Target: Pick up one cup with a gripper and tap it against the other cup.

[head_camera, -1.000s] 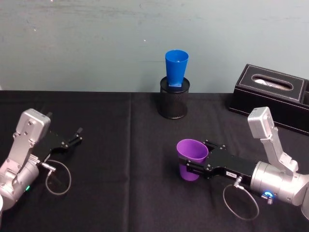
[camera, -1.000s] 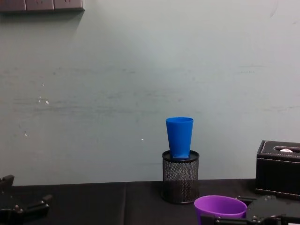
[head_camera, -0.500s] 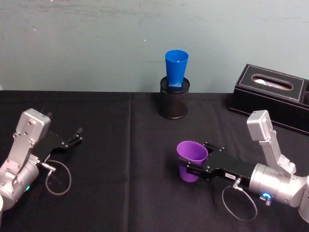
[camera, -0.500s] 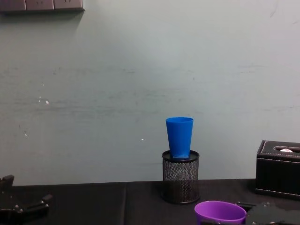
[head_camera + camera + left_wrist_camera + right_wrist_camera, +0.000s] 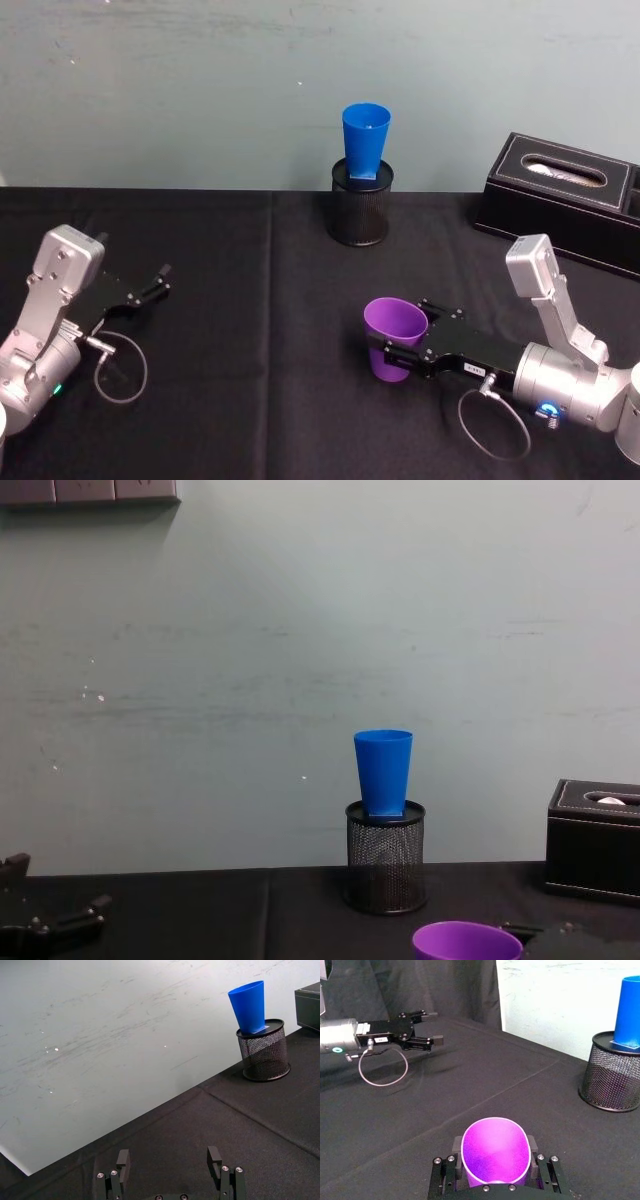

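Observation:
The purple cup [image 5: 394, 336] stands upright near the front right of the black cloth, mouth up. My right gripper [image 5: 390, 352] is shut on it, one slim black jaw on either side of its lower wall. In the right wrist view the purple cup [image 5: 495, 1152] sits between the fingers [image 5: 457, 1145]. Whether it touches the cloth I cannot tell. The blue cup [image 5: 365, 140] stands upright on top of a black wire-mesh pot [image 5: 361, 212] at the back centre, well beyond the purple cup [image 5: 466, 941]. My left gripper [image 5: 158, 281] rests open at the left.
A black tissue box [image 5: 565, 195] sits at the back right, close to the right arm. A pale wall rises right behind the mesh pot [image 5: 385, 865]. Bare black cloth lies between the purple cup and the pot.
The right gripper has carried the purple cup slightly left and nearer to me; it sits lower in the chest view. The blue cup and left arm have not moved.

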